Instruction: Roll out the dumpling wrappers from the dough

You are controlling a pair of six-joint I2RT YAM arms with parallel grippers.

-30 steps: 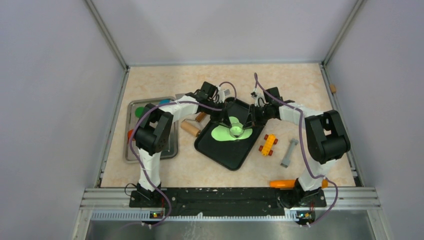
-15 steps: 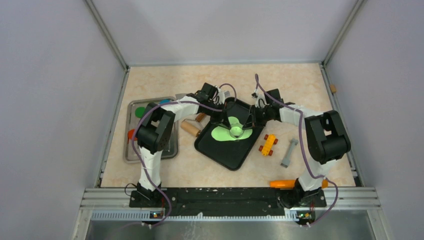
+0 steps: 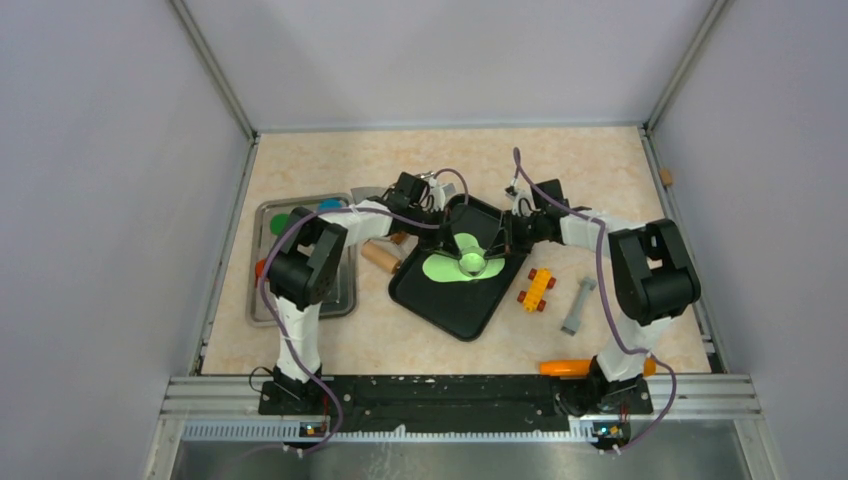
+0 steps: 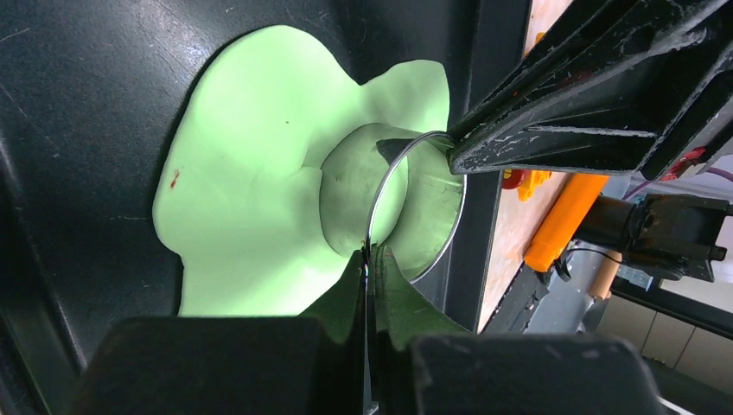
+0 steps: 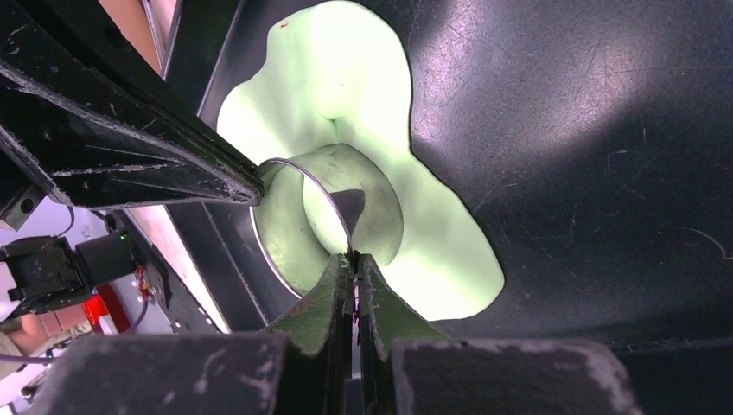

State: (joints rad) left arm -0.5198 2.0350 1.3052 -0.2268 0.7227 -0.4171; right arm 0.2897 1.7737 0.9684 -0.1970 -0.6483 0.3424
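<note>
The dough (image 3: 440, 267) is a flattened lime-green blob on the black tray (image 3: 450, 305). A metal ring cutter (image 3: 473, 263) stands on its right part, with green dough inside the ring (image 4: 354, 186). My left gripper (image 4: 369, 255) is shut on the ring's thin rim. From the opposite side, my right gripper (image 5: 353, 258) is shut on the same rim (image 5: 298, 173). Each wrist view shows the other gripper's black fingers (image 4: 562, 130) (image 5: 130, 147) meeting the ring. A flat round green disc (image 3: 281, 222), wrapper-like, lies in the silver tray, partly behind my left arm.
The silver tray (image 3: 340, 300) at the left also holds a blue disc (image 3: 328, 203) and a red disc (image 3: 261, 268). A wooden roller (image 3: 381, 257) lies beside the black tray. To the right lie a yellow toy brick (image 3: 537, 289), a grey tool (image 3: 578, 306) and an orange tool (image 3: 566, 367).
Both grippers have closed the last bit onto the ring's rim. My left wrist has shifted slightly to the left. The ring and the dough have stayed in place.
</note>
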